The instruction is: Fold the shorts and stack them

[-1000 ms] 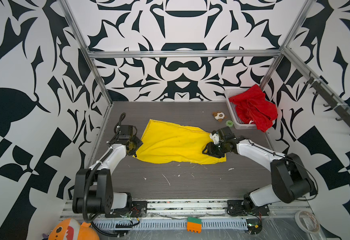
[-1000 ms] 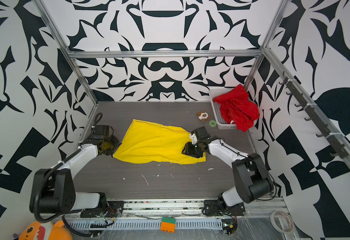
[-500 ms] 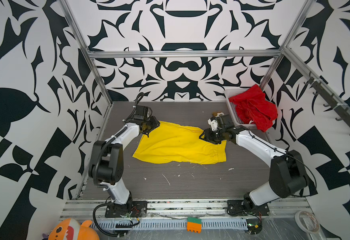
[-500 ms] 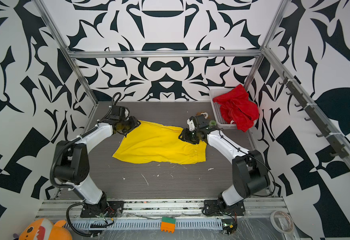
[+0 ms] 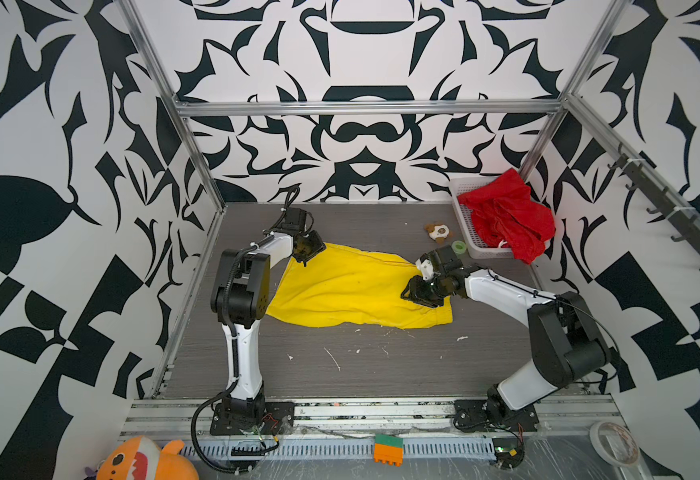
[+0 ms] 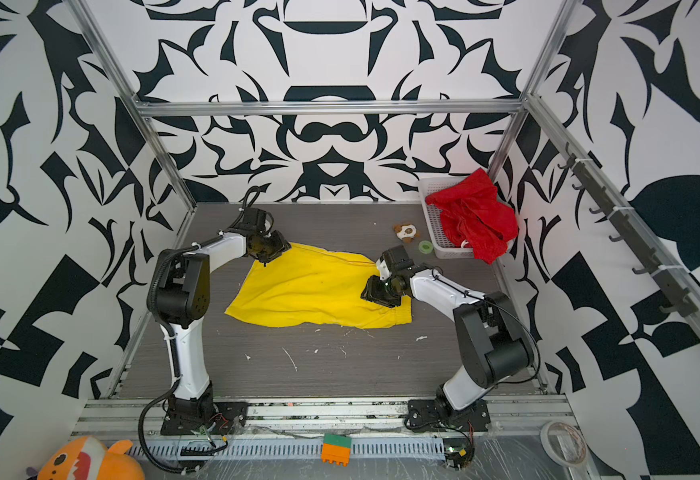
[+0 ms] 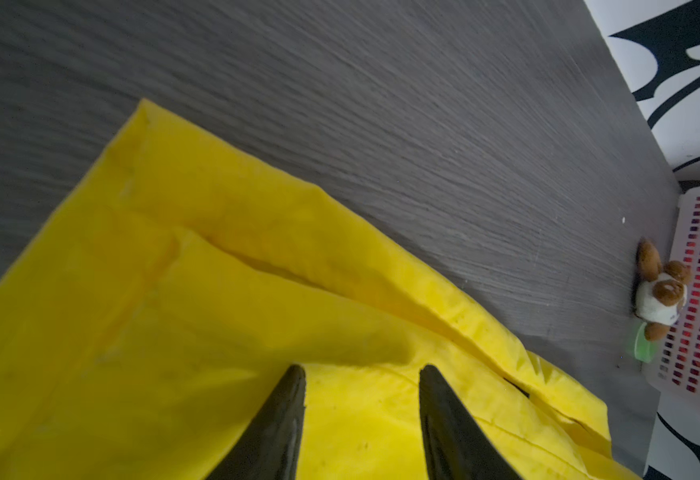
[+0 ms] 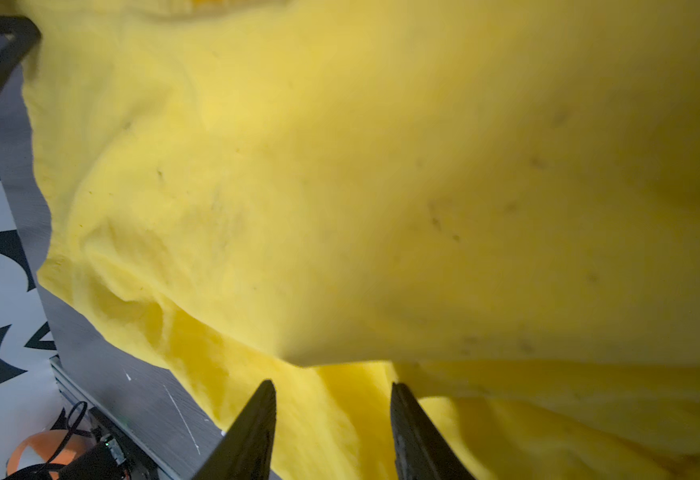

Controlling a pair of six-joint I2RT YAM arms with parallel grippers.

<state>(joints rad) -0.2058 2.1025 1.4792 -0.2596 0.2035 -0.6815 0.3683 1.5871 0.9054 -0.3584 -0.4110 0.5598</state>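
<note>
Yellow shorts (image 5: 352, 291) lay spread flat mid-surface (image 5: 381, 365): thin, smooth cloth, roughly trapezoid, hems creased. Left end effector (image 5: 309, 249) sat at their far left corner, fingers half parted over the fabric, nothing pinched. Right end effector (image 5: 421, 293) rested on the right edge, fingers likewise half parted, cloth bunched ahead of them, no grip evident. Red shorts (image 5: 506, 216) crumpled, draped over white mesh basket (image 5: 462, 212), well apart.

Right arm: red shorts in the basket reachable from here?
Probably yes. The right gripper is open over the yellow shorts, the basket sits close by, and the red shorts lie uncovered on top.
</note>
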